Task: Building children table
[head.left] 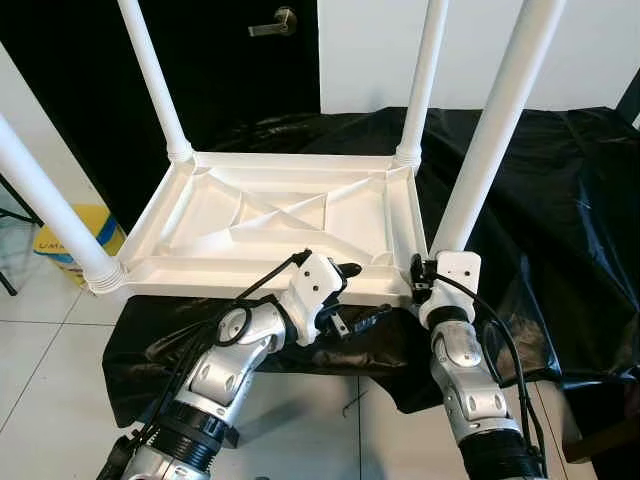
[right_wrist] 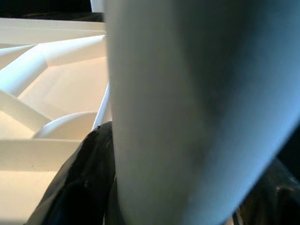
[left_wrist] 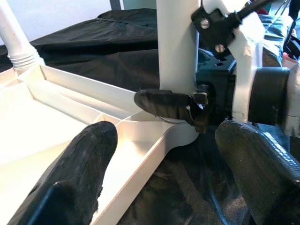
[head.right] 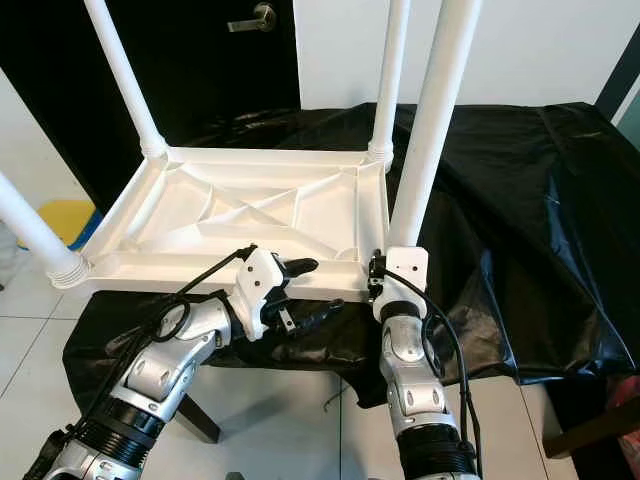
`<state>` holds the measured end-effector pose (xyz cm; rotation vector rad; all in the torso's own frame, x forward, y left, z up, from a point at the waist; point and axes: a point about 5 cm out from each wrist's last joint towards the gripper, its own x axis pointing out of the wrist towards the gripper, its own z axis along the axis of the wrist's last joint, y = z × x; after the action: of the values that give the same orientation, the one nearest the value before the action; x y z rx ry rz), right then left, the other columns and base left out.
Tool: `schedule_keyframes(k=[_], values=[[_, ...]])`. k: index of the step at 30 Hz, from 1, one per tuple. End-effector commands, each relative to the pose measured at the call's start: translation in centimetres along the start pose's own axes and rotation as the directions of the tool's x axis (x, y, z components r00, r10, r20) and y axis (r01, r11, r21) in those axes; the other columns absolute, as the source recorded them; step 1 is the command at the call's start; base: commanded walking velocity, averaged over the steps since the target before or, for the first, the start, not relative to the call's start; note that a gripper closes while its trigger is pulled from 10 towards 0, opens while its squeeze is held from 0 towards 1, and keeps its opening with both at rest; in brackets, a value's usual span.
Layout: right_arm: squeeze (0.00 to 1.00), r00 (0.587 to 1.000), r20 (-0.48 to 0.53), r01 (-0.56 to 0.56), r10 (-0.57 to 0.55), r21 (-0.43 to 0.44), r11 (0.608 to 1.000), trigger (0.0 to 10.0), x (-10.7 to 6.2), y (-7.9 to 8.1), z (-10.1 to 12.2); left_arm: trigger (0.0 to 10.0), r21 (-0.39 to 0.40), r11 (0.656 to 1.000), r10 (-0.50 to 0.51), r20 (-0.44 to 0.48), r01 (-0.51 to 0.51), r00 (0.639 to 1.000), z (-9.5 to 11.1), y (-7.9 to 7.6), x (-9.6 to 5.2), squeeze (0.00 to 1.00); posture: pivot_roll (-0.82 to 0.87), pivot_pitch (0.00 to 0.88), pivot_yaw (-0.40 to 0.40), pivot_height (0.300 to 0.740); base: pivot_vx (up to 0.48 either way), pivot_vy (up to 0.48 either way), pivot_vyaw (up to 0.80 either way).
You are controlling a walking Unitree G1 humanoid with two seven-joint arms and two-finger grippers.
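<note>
Seating the last table leg (head.left: pixel 495 130)

Right hand (head.left: pixel 424 272) is clamping the leg; left hand (head.left: pixel 352 296), fingers apart, is steadying the tabletop (head.left: pixel 290 215); tilting risks cross-threading.

Three of the four white table legs (head.left: pixel 500 120) run off the picture's top. The right tool (head.left: pixel 428 268) blocks the near leg's base beside the tabletop (head.left: pixel 260 215); its fingers' state stays unclear.

Looks like I'm in a plain room of a home or small office. Glossy white floor tiles (head.left: pixel 40 340) run under me, and there's a white wall (head.left: pixel 480 50) at the far side with a black door (head.left: pixel 220 60) and metal lever handle (head.left: pixel 275 22) left of centre. My bench is covered in a black sheet (head.left: pixel 560 200), and a yellow bag (head.left: pixel 75 235) sits on the floor at left.
</note>
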<state>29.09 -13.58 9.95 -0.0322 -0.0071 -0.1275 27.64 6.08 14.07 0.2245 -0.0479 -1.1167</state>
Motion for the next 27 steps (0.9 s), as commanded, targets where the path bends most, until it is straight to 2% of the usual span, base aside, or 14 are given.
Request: schedule_keyframes(k=[1, 4, 6, 9, 10, 12, 13, 16, 18, 19, 22, 27], values=[[1.00, 1.000, -0.013, -0.020, 0.020, -0.013, 1.000, 10.0, -0.2, -0.1, -0.4, 10.0, 0.007, 1.000, 0.003, -0.007, -0.003, 1.000, 0.0, 0.2, 0.0, 0.00, -0.10, 0.000, 0.002, 0.740, 0.000, 0.000, 0.00], [1.00, 0.996, 0.020, -0.090, 0.090, -0.008, 0.996, 10.0, -0.2, -0.9, 0.0, 10.0, 0.005, 1.000, 0.004, -0.005, -0.004, 1.000, 0.0, 0.1, 0.0, 0.00, -0.11, 0.000, 0.004, 0.740, 0.000, 0.000, 0.00], [1.00, 0.996, 0.020, -0.090, 0.090, -0.008, 0.996, 10.0, -0.2, -0.9, 0.0, 10.0, 0.005, 1.000, 0.004, -0.005, -0.004, 1.000, 0.0, 0.1, 0.0, 0.00, -0.11, 0.000, 0.004, 0.740, 0.000, 0.000, 0.00], [1.00, 0.969, 0.061, -0.240, 0.240, -0.020, 0.971, 10.0, 0.0, -2.3, 0.5, 10.0, 0.006, 1.000, 0.002, -0.006, -0.002, 1.000, 0.0, 0.2, 0.0, 0.00, -0.11, 0.000, 0.011, 0.740, 0.000, 0.000, 0.00], [1.00, 0.969, 0.061, -0.240, 0.240, -0.020, 0.971, 10.0, 0.0, -2.3, 0.5, 10.0, 0.006, 1.000, 0.002, -0.006, -0.002, 1.000, 0.0, 0.2, 0.0, 0.00, -0.11, 0.000, 0.011, 0.740, 0.000, 0.000, 0.00], [1.00, 0.946, 0.071, -0.315, 0.317, -0.031, 0.948, 10.0, 0.2, -2.9, 0.7, 10.0, 0.008, 1.000, 0.000, -0.006, 0.000, 1.000, 0.0, 0.2, 0.0, 0.00, -0.11, 0.000, 0.014, 0.740, 0.000, 0.000, 0.00], [0.00, 0.928, 0.069, -0.363, 0.365, -0.036, 0.931, 10.0, 0.4, -3.0, 0.8, 10.0, 0.009, 1.000, -0.001, -0.006, 0.001, 1.000, 0.0, 0.3, 0.0, 0.00, -0.11, 0.000, 0.016, 0.740, 0.000, 0.000, 0.00], [0.00, 0.912, 0.066, -0.403, 0.404, -0.035, 0.915, 10.0, 0.4, -3.0, 0.8, 10.0, 0.009, 1.000, -0.002, -0.006, 0.002, 1.000, 0.1, 0.3, 0.0, 0.00, -0.11, 0.000, 0.018, 0.740, 0.000, 0.000, 0.00], [0.00, 0.849, 0.051, -0.525, 0.526, -0.045, 0.850, 10.0, 0.6, -2.8, 1.0, 10.0, 0.011, 1.000, -0.006, -0.008, 0.006, 1.000, 0.1, 0.3, 0.1, 0.00, -0.11, 0.000, 0.020, 0.740, 0.000, 0.000, 0.00], [0.00, 0.849, 0.051, -0.525, 0.526, -0.045, 0.850, 10.0, 0.6, -2.8, 1.0, 10.0, 0.011, 1.000, -0.006, -0.008, 0.006, 1.000, 0.1, 0.3, 0.1, 0.00, -0.11, 0.000, 0.020, 0.740, 0.000, 0.000, 0.00], [0.00, 0.790, 0.036, -0.609, 0.612, -0.077, 0.790, 10.0, 1.2, -2.7, 1.2, 10.0, 0.011, 1.000, -0.011, -0.007, 0.011, 1.000, 0.1, 0.3, 0.1, 0.00, -0.11, 0.000, 0.023, 0.740, 0.000, 0.000, 0.00], [0.00, 0.771, 0.024, -0.631, 0.636, -0.098, 0.769, 10.0, 1.8, -2.6, 1.2, 10.0, 0.011, 1.000, -0.012, -0.007, 0.012, 1.000, 0.1, 0.2, 0.1, 0.00, -0.11, 0.000, 0.022, 0.740, 0.000, 0.000, 0.00]])
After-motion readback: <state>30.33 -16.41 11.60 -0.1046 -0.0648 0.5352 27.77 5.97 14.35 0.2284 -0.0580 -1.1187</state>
